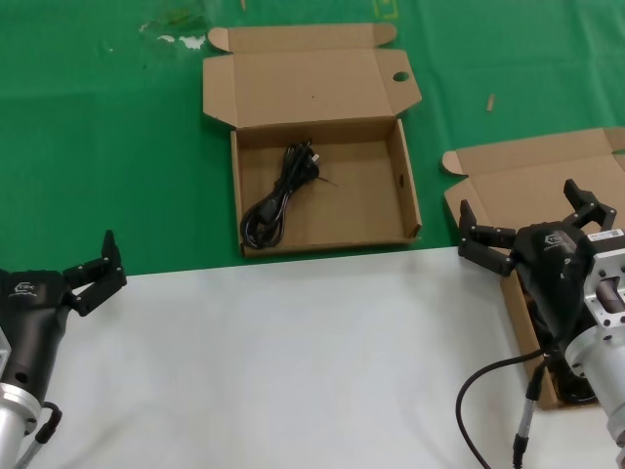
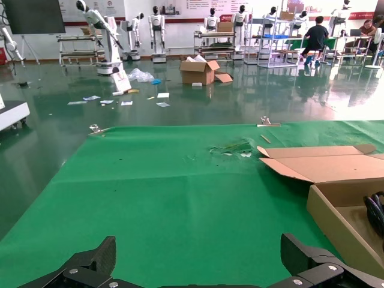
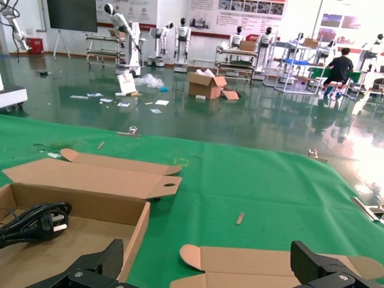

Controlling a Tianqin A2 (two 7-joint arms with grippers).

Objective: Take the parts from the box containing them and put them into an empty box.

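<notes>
The box whose lid tab has a round hole (image 1: 405, 191) lies open at the middle of the green mat. One bundled black cord (image 1: 281, 195) lies in its left half. The plain-lid box (image 1: 518, 181) lies open at the right, its inside mostly hidden by my right arm. My right gripper (image 1: 522, 207) is open and empty above that box. In the right wrist view the gripper (image 3: 207, 258) faces the plain lid (image 3: 258, 264), with the holed box (image 3: 90, 177) and its cord (image 3: 36, 219) beside. My left gripper (image 1: 93, 274) is open and empty, off to the left of both boxes.
A white sheet (image 1: 293, 362) covers the near half of the table; the green mat (image 1: 98, 147) lies beyond. Small scraps lie on the mat (image 1: 491, 102). The left wrist view shows the gripper (image 2: 198, 255) over bare mat, with the holed box (image 2: 336, 210) at one side.
</notes>
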